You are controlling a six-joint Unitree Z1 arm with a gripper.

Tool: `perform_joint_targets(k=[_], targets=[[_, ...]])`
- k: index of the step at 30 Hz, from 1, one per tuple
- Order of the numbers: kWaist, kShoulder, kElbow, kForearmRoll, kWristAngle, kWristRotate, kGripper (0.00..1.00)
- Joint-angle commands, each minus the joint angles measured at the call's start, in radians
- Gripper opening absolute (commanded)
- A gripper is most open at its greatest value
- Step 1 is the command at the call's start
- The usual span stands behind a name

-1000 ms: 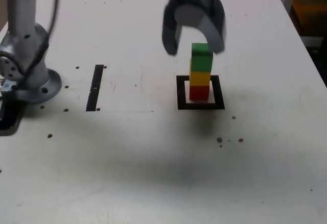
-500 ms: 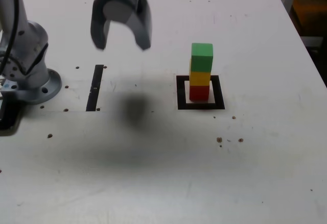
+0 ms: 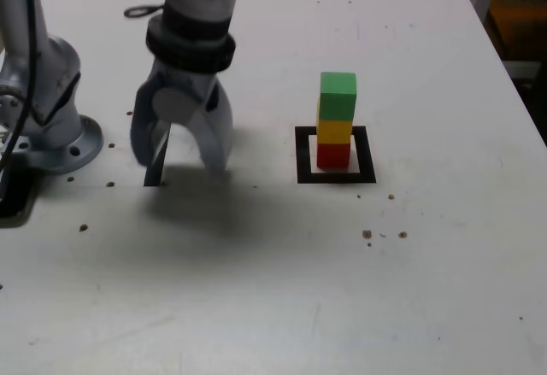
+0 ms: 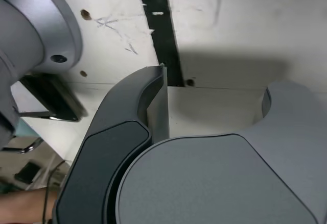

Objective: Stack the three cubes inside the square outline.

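Exterior view: 3 cubes [image 3: 336, 120] (red, yellow, green) stacked in 1 square outline [image 3: 335, 155]; hand [image 3: 181, 161] spread, empty.

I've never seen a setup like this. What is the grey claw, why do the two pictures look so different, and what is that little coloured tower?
The grey claw is the gripper of a robot arm, open and holding nothing. One picture comes from a camera off the arm, the other from a camera on its wrist, so the claw fills it. On the white table, a green cube sits on a yellow cube on a red cube, inside a black square outline. The gripper hangs over a thin black strip beside the arm's grey base.
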Motion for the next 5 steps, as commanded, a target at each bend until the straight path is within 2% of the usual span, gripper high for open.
perform_joint_targets(k=[1, 5], targets=[[0.000, 0.006, 0.011, -0.018, -0.007, 0.012, 0.71], [0.001, 0.010, 0.029, -0.041, -0.014, 0.026, 0.71]])
